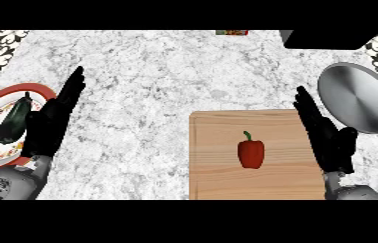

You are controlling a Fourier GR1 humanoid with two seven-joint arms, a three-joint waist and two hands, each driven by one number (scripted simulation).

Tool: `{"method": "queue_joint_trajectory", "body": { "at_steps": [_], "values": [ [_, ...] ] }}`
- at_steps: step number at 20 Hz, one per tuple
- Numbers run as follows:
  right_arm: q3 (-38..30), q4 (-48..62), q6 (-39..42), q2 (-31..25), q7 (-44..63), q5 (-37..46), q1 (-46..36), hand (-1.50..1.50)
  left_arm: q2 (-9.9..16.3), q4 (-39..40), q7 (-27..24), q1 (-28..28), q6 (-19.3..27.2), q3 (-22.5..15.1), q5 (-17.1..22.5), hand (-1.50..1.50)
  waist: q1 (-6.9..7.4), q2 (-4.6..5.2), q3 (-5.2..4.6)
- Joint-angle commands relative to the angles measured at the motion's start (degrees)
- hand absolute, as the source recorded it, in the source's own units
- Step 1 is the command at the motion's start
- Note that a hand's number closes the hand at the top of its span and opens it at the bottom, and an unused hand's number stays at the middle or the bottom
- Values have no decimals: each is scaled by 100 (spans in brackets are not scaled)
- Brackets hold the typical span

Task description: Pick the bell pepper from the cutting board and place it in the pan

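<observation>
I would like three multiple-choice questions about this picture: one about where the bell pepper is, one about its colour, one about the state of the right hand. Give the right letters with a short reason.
1. Where does the bell pepper lie?
A. in the pan
B. on the cutting board
C. on the plate

2. What colour is the bell pepper?
A. red
B. yellow
C. purple

3. How is the right hand?
A. curled round the pepper
B. open, holding nothing
C. pressing into the pan

Answers:
1 B, it rests on the cutting board, apart from the pan.
2 A, its body is red with a green stem.
3 B, its fingers are straight, away from the pepper, not touching it.
</observation>
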Motion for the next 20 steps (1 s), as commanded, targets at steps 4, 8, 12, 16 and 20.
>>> {"method": "queue_joint_trajectory", "body": {
  "at_steps": [4, 8, 12, 16, 20],
  "values": [
    [-285, -579, 1101, -48, -430, -891, -1087, 150, -415, 27, -152, -11, 15, 570, 580, 0, 61, -95, 107],
    [-543, -204, 1049, -968, -601, 84, -1001, 150, -923, -6, -79, 166, 82, 603, 957, 0, -51, -88, 102],
    [-389, -1234, 1041, -1292, -1816, 798, 450, -150, -972, 204, -480, 520, -86, 817, 1055, 0, -215, -116, 102],
    [-1107, -1383, 1221, -1911, -1726, 861, 752, -150, -761, -20, -89, 447, -354, 1042, 1239, 0, -134, -107, 103],
    [-1185, -1653, 1670, -2427, -1529, 1149, 494, -150, -1035, 152, -205, 275, -253, 862, 960, 0, -88, -94, 102]
  ]
}}
